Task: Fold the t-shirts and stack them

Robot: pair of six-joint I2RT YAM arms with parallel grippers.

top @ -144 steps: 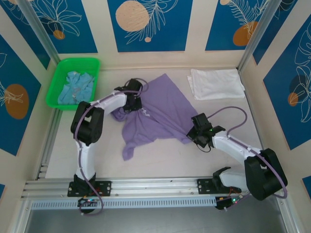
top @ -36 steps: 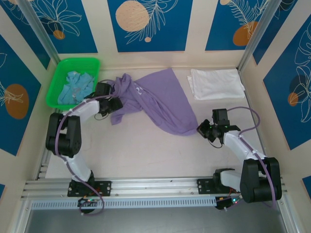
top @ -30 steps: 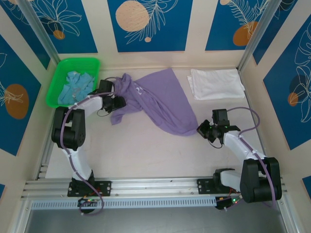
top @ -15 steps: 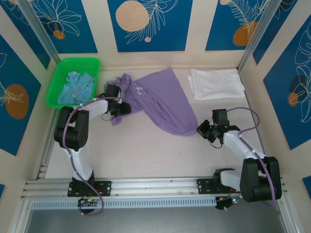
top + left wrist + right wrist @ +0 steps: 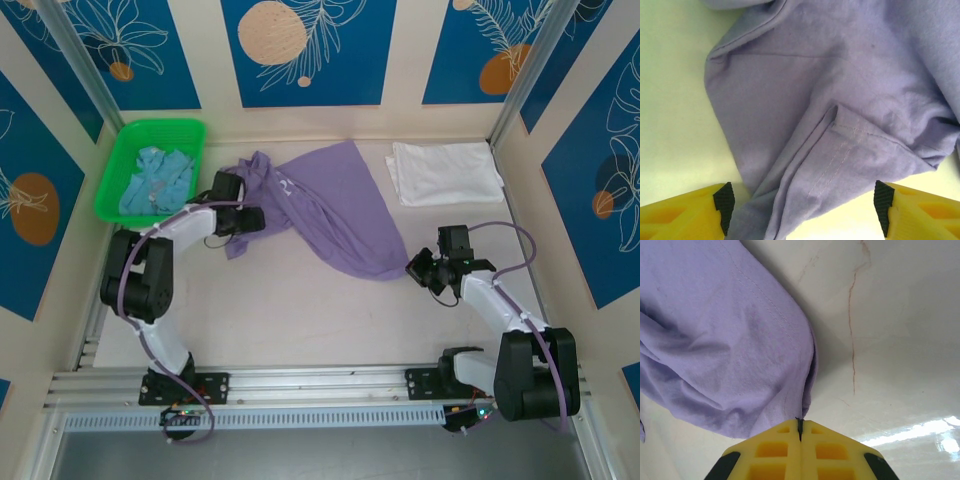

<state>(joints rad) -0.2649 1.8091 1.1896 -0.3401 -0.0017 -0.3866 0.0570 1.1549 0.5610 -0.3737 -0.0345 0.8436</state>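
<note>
The lavender-purple t-shirt (image 5: 330,205) lies crumpled across the middle back of the table. Its left end is bunched and its right corner is drawn toward the right arm. My left gripper (image 5: 252,220) hovers at the bunched left end. In the left wrist view this gripper (image 5: 803,210) is open, with hemmed purple cloth (image 5: 840,90) lying loose between the fingers. My right gripper (image 5: 413,268) is shut on the shirt's lower right corner, and the cloth's edge (image 5: 715,330) runs into its closed tips (image 5: 800,424). A folded white t-shirt (image 5: 445,172) lies at the back right. A light blue t-shirt (image 5: 155,182) sits crumpled in the basket.
The green plastic basket (image 5: 110,190) stands at the back left, close to the left arm's elbow. Bare tabletop (image 5: 300,310) stretches between the purple shirt and the arm bases. Walls close the table at the back and both sides.
My left gripper slid a little to the left along the shirt's bunched end and opened wider over the cloth. The right arm and the shirt's right corner have stayed still.
</note>
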